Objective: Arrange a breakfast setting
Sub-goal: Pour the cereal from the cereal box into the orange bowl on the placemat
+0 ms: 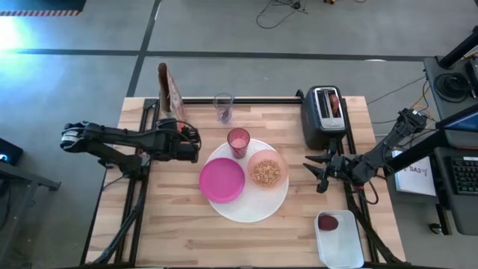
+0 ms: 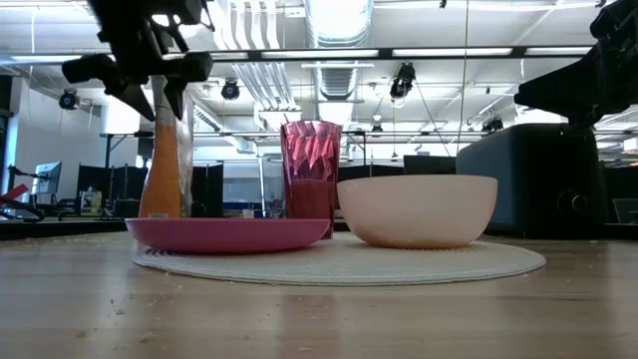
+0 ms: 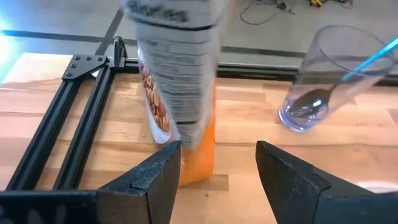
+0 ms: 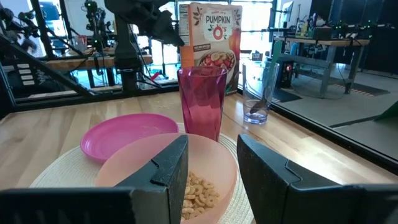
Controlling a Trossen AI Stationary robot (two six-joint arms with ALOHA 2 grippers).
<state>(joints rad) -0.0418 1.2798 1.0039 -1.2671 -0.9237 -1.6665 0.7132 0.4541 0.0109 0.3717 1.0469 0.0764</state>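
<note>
A big round white placemat lies mid-table and carries a magenta plate and a pale pink bowl with cereal in it. A pink tumbler stands at the white placemat's far rim. Beyond it a clear glass holds a spoon. A cereal box stands upright at the far left. My left gripper hovers open, raised, just near of the box, with nothing between its fingers. My right gripper waits open to the right of the bowl.
A black toaster stands at the far right, with something pale and reddish in its slot. A white tray at the near right corner holds a dark red round fruit. Bare wood lies along the near edge and near left.
</note>
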